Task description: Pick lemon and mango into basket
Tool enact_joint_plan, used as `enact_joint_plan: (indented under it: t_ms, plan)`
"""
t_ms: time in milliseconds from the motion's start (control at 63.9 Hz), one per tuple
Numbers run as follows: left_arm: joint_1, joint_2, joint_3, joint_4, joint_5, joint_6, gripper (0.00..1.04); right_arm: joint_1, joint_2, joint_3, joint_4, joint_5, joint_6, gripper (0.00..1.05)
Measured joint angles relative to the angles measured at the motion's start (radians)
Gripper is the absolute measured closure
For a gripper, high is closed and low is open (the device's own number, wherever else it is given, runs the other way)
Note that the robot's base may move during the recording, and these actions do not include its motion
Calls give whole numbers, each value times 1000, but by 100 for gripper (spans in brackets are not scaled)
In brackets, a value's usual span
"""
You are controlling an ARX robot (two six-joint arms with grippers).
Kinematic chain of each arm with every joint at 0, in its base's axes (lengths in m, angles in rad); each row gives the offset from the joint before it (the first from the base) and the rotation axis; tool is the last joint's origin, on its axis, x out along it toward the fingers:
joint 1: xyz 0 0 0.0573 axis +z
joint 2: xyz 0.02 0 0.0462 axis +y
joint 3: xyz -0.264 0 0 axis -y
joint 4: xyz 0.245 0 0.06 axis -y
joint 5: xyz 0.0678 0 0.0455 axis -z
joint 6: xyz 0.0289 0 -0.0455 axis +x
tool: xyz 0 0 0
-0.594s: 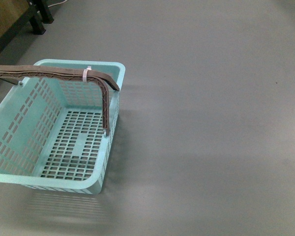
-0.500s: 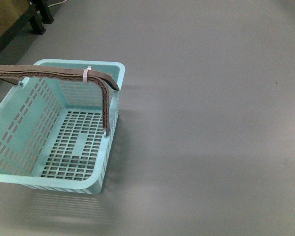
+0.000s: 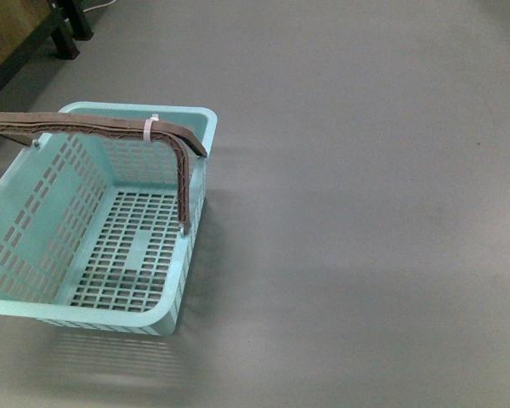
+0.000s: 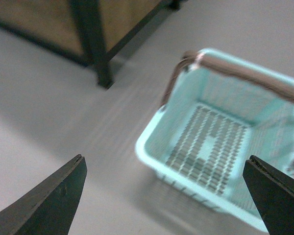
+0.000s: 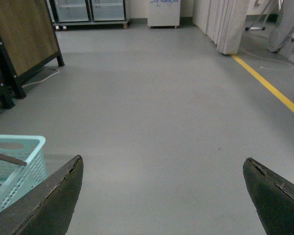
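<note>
Front view: basket (image 3: 119, 110), white zip ties (image 3: 151, 128)

The floor (image 3: 365, 212) is grey. In the right wrist view a yellow line (image 5: 274, 90) runs along it near a white curtain (image 5: 225, 22). On the other side stands a wooden panel (image 5: 24, 34) on black legs (image 5: 2, 83), with a cable (image 5: 39, 76) beside it.

The basket (image 3: 93, 314) runs off the front view's left edge, and in the left wrist view it is blurred.
</note>
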State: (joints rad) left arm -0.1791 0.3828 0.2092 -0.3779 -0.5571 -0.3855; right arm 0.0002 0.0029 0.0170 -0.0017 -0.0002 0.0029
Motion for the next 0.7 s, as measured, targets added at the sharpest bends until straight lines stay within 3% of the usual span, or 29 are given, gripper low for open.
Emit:
enact_joint_plan:
  t_ms: [47, 172, 297, 375, 469, 704]
  plan:
    - [6, 54, 27, 14, 0, -72, 7, 0, 0, 0, 0, 1, 0, 9]
    - [82, 195, 76, 126, 129, -258, 7, 0, 0, 0, 0, 0, 0, 9]
    - [141, 447, 73, 360, 273, -439, 7, 0, 0, 0, 0, 0, 0, 9]
    - [169, 689, 74, 592, 352, -580, 7, 0, 0, 0, 0, 0, 0, 9]
    - [173, 1004, 135, 821, 367, -725, 7, 0, 0, 0, 0, 0, 0, 9]
    - [134, 1447, 407, 940, 390, -883, 7, 0, 0, 0, 0, 0, 0, 9]
